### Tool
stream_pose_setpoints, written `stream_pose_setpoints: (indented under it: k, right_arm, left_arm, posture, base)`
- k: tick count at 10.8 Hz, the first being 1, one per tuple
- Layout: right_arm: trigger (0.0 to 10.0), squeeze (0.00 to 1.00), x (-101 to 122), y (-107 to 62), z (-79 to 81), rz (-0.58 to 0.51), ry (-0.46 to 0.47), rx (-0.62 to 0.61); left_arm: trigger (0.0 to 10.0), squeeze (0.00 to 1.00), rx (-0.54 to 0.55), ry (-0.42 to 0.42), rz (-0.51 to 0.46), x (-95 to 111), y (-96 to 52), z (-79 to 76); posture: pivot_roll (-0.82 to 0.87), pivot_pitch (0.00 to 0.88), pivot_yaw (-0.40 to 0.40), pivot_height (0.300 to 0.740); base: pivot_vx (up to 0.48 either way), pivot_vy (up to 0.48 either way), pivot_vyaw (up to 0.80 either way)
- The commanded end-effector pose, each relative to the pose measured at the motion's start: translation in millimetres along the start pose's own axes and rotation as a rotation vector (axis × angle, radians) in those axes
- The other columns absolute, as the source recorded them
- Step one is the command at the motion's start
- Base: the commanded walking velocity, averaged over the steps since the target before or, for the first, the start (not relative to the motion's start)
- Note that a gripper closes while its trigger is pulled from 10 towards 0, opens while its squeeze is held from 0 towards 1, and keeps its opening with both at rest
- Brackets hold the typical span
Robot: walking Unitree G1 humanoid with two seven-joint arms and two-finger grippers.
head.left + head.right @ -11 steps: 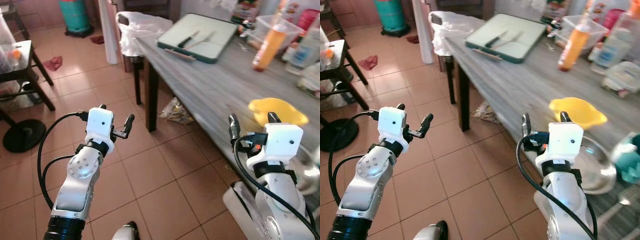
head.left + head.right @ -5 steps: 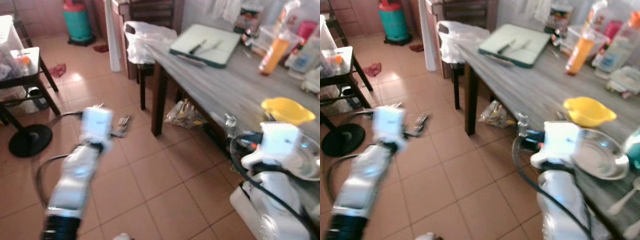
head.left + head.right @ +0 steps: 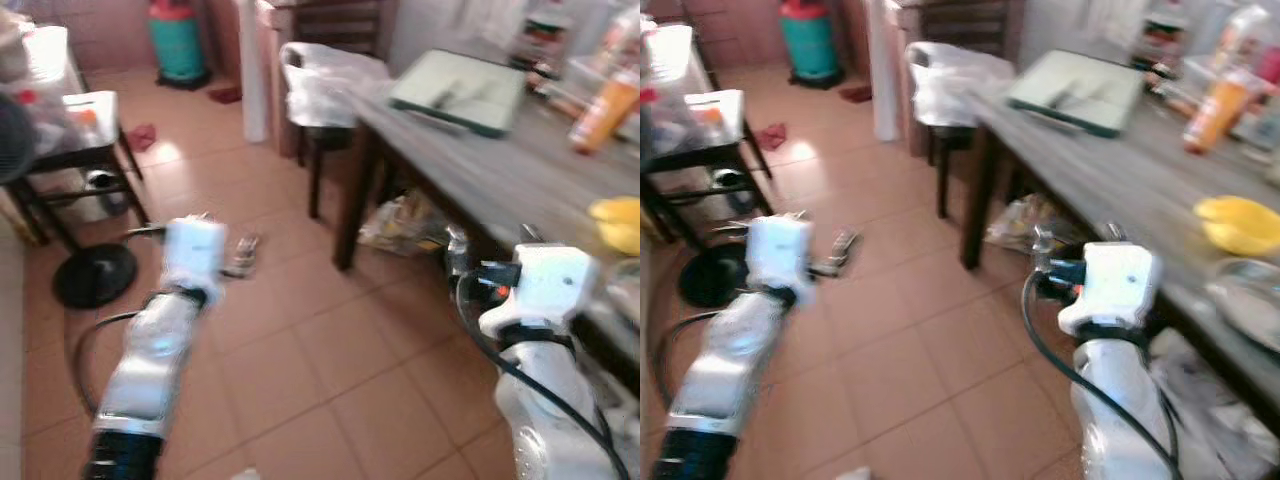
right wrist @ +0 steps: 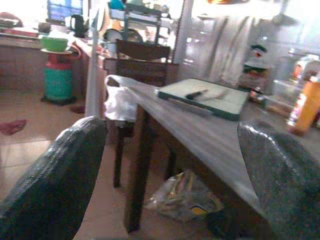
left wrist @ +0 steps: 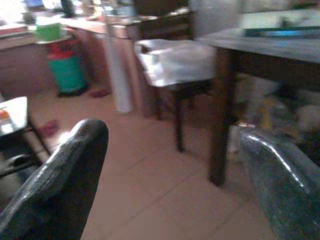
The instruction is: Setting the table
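Note:
A grey wooden table (image 3: 490, 170) runs along the right. On it lie a green cutting board (image 3: 460, 90) with knives, an orange bottle (image 3: 1215, 100), a yellow bowl (image 3: 1240, 222) and a shiny metal bowl (image 3: 1250, 300) near the front edge. My left gripper (image 3: 225, 238) is held out over the tiled floor, open and empty. Close to the table's near edge, my right gripper (image 3: 490, 240) is raised, open and empty. In the right wrist view its fingers (image 4: 55, 180) frame the table and the board (image 4: 205, 97). The pictures are blurred.
A white plastic bag (image 3: 325, 75) sits on a dark chair at the table's far end. A crumpled bag (image 3: 405, 225) lies under the table. A black side table (image 3: 70, 130) and a round black base (image 3: 95, 275) stand at left. A green gas cylinder (image 3: 178, 40) is far back.
The whole picture has shifted: the camera swung left, so the table and bowls slid toward the right edge. Both arms keep their raised pose and both grippers stay open.

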State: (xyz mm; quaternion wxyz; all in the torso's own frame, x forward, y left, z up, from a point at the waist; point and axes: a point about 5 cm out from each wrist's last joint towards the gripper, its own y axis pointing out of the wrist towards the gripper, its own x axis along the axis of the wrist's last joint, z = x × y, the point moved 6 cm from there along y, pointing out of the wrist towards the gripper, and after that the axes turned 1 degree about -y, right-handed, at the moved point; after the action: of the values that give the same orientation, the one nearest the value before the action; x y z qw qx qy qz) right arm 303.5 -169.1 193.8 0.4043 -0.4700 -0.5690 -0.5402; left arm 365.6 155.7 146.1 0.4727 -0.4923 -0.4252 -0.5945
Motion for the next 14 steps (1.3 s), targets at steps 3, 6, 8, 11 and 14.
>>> stream_pose_setpoints:
  k: [3,6,8,11,14]
  right_arm:
    - [10.0,1.00,-5,-2.6,-7.5,0.016,-0.012,-0.018]
    - [10.0,1.00,-16,-3.2,-9.3,0.044,-0.012,-0.024]
    - [10.0,1.00,-25,-4.2,-12.1,0.067,-0.017,-0.030]
    - [10.0,1.00,-42,-5.7,-10.9,0.110,-0.019,-0.024]
    - [10.0,1.00,-111,-14.1,3.4,0.304,0.034,0.024]
  left_arm:
    - [10.0,0.00,-0.017,0.007,0.006,-3,1.3,-8.5]
    - [10.0,0.00,-0.005,-0.008,0.036,-16,2.8,-10.2]
    - [10.0,0.00,-0.021,-0.025,0.054,-26,3.7,-15.8]
    - [10.0,0.00,-0.032,-0.037,0.111,-50,1.7,-24.7]
    - [10.0,0.00,-0.073,-0.046,0.335,-122,-11.0,-38.1]
  posture:
    - [0.18,0.128,-0.053,0.740]
    - [0.18,0.120,-0.058,0.740]
    - [0.18,0.117,-0.064,0.740]
    - [0.18,0.110,-0.069,0.740]
    - [0.19,0.088,-0.088,0.740]
  base:
    - [0.000,0.480,0.00]
    - [0.000,0.115,0.00]
    - [0.000,0.000,0.00]
    - [0.000,0.000,0.00]
    - [0.000,0.000,0.00]
